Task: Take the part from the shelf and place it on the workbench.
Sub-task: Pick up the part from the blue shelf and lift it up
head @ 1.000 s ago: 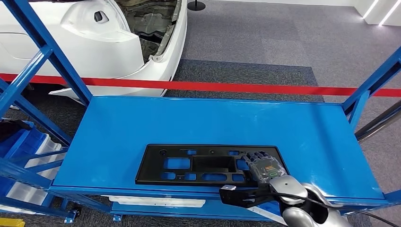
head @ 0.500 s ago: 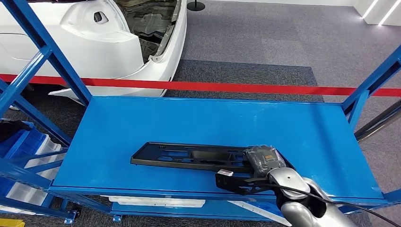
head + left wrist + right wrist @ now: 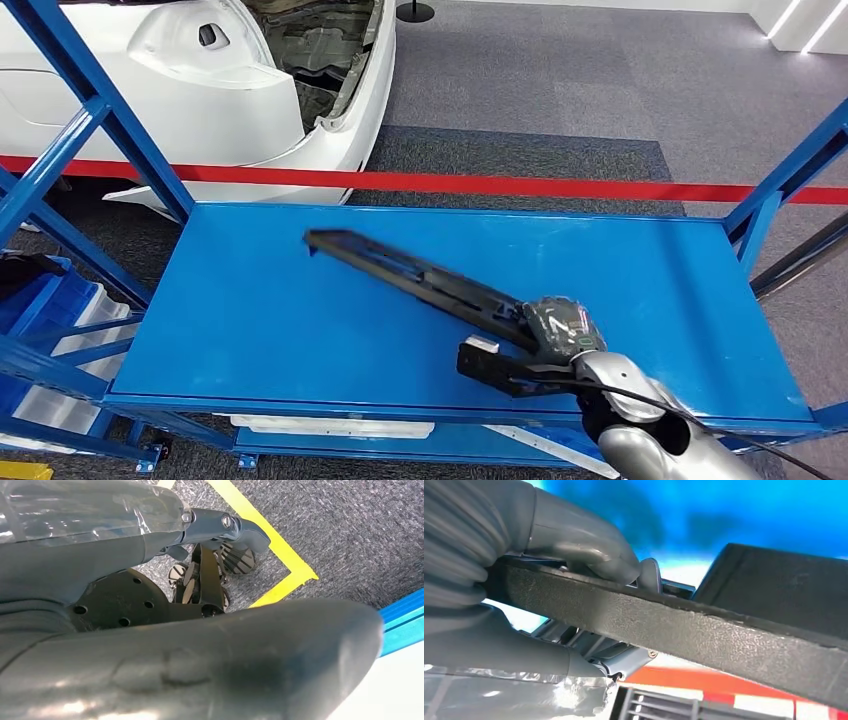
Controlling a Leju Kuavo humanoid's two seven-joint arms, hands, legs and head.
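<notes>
The part (image 3: 420,280) is a long black plastic panel with cut-outs. It is raised edge-on and slanted above the blue shelf (image 3: 250,330), its far end up toward the back left. My right hand (image 3: 555,325) grips its near end at the shelf's front right. In the right wrist view the thumb and fingers (image 3: 574,545) clamp the part's rough black edge (image 3: 704,635). My left hand (image 3: 200,665) hangs over the grey carpet, its fingers apart and holding nothing.
Blue frame posts rise at the shelf's left (image 3: 100,110) and right (image 3: 790,170) corners. Behind the shelf runs a red barrier strip (image 3: 500,185), with a white car body (image 3: 250,90) beyond it. A blue bin (image 3: 40,300) sits low on the left.
The part lay flat on the shelf a second ago. My right hand has since tipped it onto its edge and lifted it, so its far end has swung up toward the back left.
</notes>
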